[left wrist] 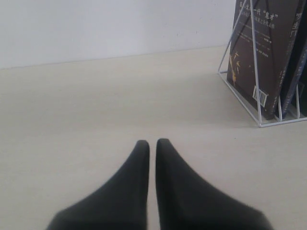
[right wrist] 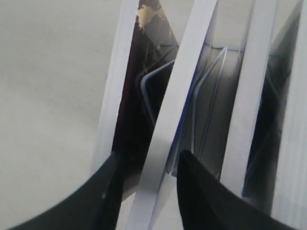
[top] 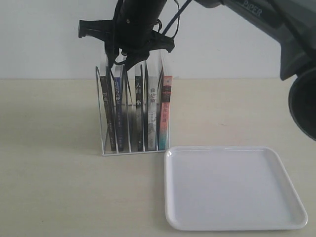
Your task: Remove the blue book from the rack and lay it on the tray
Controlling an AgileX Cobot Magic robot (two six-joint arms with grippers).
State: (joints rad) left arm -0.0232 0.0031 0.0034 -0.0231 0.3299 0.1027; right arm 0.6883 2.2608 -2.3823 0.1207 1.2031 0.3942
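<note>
Gripper on my right arm (right wrist: pixel 148 178) hangs right over the top of the rack (top: pixel 128 152). Its two fingers are partly open, one on each side of the thin white top edge of a book. I think this is the blue book (top: pixel 117 106), because I see a blue line along that edge. I cannot tell if the fingers touch it yet, so I do not count it as held. The blue book stands up straight in its slot, second from the left in the outside view. Its long side goes up and down and its spine faces out. So the book is just below my right fingers, and I think the way out is straight up. My left gripper (left wrist: pixel 151 143) is almost shut, holds nothing, and hovers over the bare table (top: pixel 49 187), well off to the side of the rack. My right arm is much nearer. I count five books, and only one is blue. I count one rack and one tray (top: pixel 232 187). The tray lies flat just beside the rack's right front corner, with nothing on it.
</note>
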